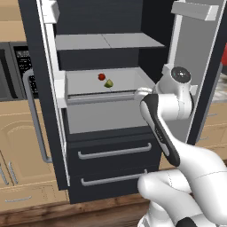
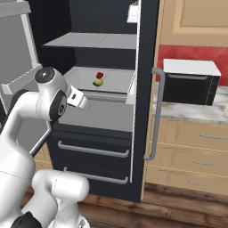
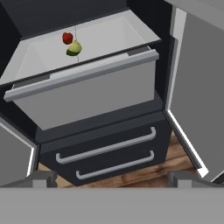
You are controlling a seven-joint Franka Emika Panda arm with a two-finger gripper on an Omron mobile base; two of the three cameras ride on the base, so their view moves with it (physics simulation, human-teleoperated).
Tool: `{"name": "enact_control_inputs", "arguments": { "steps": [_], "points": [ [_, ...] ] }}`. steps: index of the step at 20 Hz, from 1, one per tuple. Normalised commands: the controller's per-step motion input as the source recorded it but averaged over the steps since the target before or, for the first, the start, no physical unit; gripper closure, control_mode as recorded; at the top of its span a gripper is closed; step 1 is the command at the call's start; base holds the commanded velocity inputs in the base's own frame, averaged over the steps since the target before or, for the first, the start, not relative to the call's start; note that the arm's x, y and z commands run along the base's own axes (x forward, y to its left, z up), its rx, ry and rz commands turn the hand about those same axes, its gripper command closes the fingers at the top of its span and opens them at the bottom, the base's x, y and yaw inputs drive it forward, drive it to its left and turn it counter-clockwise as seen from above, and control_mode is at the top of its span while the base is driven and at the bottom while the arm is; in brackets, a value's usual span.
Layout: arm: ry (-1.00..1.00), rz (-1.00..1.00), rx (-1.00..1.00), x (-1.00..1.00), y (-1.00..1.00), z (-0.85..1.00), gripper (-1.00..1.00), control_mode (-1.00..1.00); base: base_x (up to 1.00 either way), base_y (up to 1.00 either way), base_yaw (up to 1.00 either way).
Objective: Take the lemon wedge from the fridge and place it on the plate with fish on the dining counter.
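Reaching stage: approach not yet begun.
Fridge (image 1: 111, 150): both doors open; grey-white bin (image 3: 83, 94) exposed.
Gripper (image 3: 111, 179): jaws spread wide, nothing held; outside the fridge, above the bin's rim.
Lemon wedge (image 3: 74, 48): on the shelf above the bin, close to the red fruit (image 3: 67, 38).
Key relation: the wedge lies ahead, below and left of the gripper, on the shelf above the bin; long axis unclear.

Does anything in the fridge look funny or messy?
Nothing stands out. The fridge doors are open, and the lemon wedge sits beside a small red fruit on the shelf above the pale inner drawer. Nothing is spilled or broken.
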Motion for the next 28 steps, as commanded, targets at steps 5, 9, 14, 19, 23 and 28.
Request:
{"name": "enact_control_inputs", "arguments": {
  "steps": [5, 9, 14, 19, 23, 28],
  "points": [
    [0.00, 0.00, 0.00, 0.03, 0.00, 0.00, -1.00, 1.00, 0.34, 0.23, 0.00],
    [0.00, 0.00, 0.00, 0.00, 0.00, 0.00, -1.00, 1.00, 0.40, 0.07, 0.00],
    [0.00, 0.00, 0.00, 0.00, 0.00, 0.00, -1.00, 1.00, 0.51, 0.01, 0.00],
    [0.00, 0.00, 0.00, 0.00, 0.00, 0.00, -1.00, 1.00, 0.70, 0.00, 0.00],
    [0.00, 0.00, 0.00, 0.00, 0.00, 0.00, -1.00, 1.00, 0.67, 0.00, 0.00],
    [0.00, 0.00, 0.00, 0.00, 0.00, 0.00, -1.00, 1.00, 0.46, 0.04, 0.00]
  ]
}}
